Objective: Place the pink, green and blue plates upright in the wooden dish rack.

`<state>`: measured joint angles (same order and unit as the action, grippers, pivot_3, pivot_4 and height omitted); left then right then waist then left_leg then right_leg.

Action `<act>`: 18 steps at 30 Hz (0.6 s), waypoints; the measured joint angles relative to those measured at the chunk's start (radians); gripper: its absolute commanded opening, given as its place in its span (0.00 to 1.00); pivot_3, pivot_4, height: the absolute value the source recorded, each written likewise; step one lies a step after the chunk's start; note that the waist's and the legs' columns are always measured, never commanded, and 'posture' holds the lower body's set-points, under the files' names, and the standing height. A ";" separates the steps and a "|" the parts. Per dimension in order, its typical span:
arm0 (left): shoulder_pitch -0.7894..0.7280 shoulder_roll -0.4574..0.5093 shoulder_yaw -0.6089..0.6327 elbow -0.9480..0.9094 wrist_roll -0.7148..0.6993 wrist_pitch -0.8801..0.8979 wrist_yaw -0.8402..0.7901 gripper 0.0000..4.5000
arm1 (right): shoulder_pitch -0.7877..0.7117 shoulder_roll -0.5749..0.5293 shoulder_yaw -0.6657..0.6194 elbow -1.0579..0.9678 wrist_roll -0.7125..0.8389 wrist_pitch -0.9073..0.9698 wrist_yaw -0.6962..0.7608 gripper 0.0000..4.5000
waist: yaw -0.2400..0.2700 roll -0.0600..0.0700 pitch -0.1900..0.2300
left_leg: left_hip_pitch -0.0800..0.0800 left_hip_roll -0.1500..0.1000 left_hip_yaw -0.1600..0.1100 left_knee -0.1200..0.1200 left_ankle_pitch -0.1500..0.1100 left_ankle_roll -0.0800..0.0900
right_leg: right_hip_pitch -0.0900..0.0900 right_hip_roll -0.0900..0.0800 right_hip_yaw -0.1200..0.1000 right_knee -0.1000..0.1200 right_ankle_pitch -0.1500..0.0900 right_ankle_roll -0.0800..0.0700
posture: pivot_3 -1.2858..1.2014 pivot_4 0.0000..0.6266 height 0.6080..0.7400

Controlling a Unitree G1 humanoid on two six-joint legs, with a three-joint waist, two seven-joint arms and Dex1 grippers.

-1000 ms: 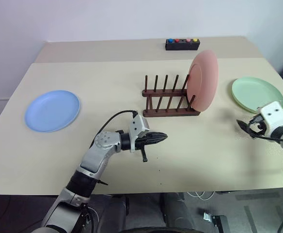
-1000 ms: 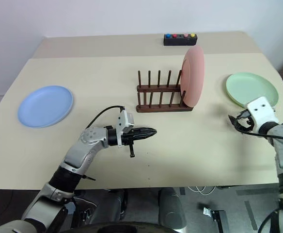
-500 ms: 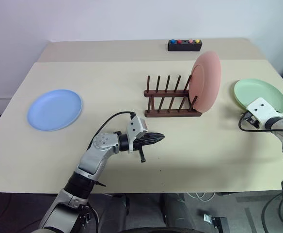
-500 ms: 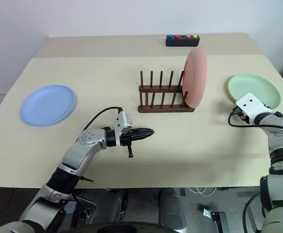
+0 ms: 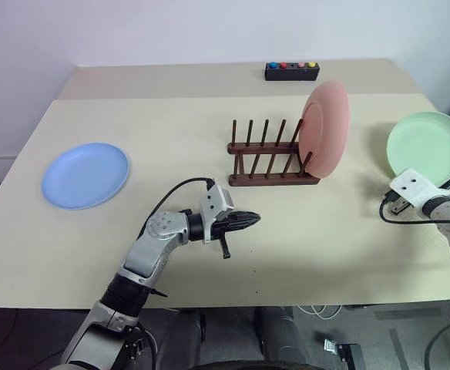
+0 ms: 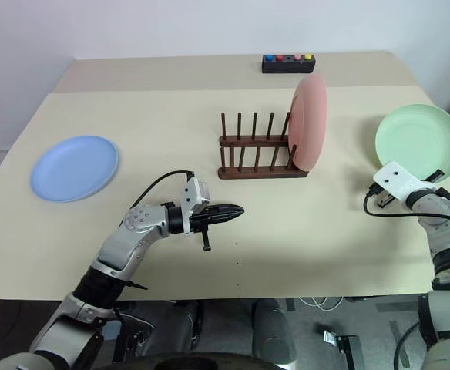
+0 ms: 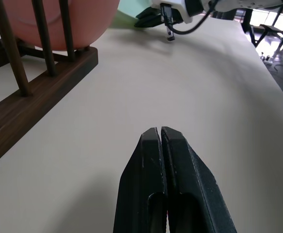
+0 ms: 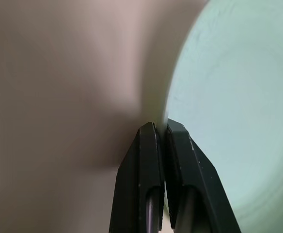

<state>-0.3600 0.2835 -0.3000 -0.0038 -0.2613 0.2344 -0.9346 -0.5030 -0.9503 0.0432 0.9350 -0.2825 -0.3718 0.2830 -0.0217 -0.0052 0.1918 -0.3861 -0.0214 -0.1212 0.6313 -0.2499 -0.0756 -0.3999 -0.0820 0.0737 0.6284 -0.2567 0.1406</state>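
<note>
Head stereo overhead; wrist views close-up.

Beige desk (image 5: pixel 209 116), matte, with a seam across its far part near 12 o'clock. Behind it, plain white wall (image 5: pixel 209 31). Small black box (image 5: pixel 291 71) with coloured buttons at the far edge, about 1 o'clock. Below the near edge, grey floor (image 5: pixel 394 339) with white cables (image 5: pixel 311 310) toward 5 o'clock. Even, soft light throughout.
</note>
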 measured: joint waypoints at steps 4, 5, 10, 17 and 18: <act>0.001 0.001 0.000 0.000 0.000 0.001 -0.002 0.01 | 0.021 -0.050 -0.080 -0.224 0.031 0.014 -0.011 0.01 | -0.015 0.002 0.000 | 0.000 0.000 0.001 -0.001 0.000 0.000 | -0.001 0.000 0.001 0.001 0.000 0.000 | 0.52 0.24 1.00; 0.001 0.001 0.000 -0.001 -0.001 0.001 -0.003 0.01 | 0.022 -0.054 -0.106 -0.275 0.042 0.025 -0.010 0.01 | -0.018 0.002 0.000 | 0.000 0.000 0.001 -0.001 0.000 0.000 | -0.001 0.000 0.001 0.001 0.000 0.000 | 0.52 0.24 1.00; 0.001 -0.001 -0.001 -0.001 0.000 0.000 -0.006 0.01 | -0.003 -0.053 -0.193 -0.581 0.137 0.093 0.039 0.01 | -0.022 0.002 0.000 | 0.000 0.000 0.001 -0.001 0.000 0.000 | -0.001 0.000 0.001 0.001 0.000 0.000 | 0.52 0.24 1.00; 0.003 -0.003 -0.001 -0.001 0.000 -0.002 -0.007 0.01 | -0.137 0.054 -0.190 -0.993 0.427 0.240 0.220 0.01 | -0.018 0.001 0.000 | -0.001 0.001 0.000 0.000 0.000 0.000 | -0.001 0.000 0.000 0.001 0.000 0.000 | 0.52 0.24 1.00; 0.004 0.001 0.000 0.000 0.000 -0.002 -0.007 0.01 | -0.146 0.086 -0.181 -1.043 0.478 0.279 0.245 0.01 | -0.018 0.000 0.001 | -0.001 0.001 -0.001 0.000 0.000 0.000 | -0.001 0.000 0.000 0.001 0.000 0.000 | 0.52 0.24 1.00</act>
<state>-0.3557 0.2842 -0.3005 -0.0041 -0.2611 0.2323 -0.9417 -0.6491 -0.8647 -0.1378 -0.1079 0.1957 -0.0933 0.5277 -0.0398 -0.0052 0.1923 -0.3872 -0.0209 -0.1219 0.6313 -0.2499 -0.0755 -0.4012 -0.0819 0.0737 0.6294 -0.2567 0.1410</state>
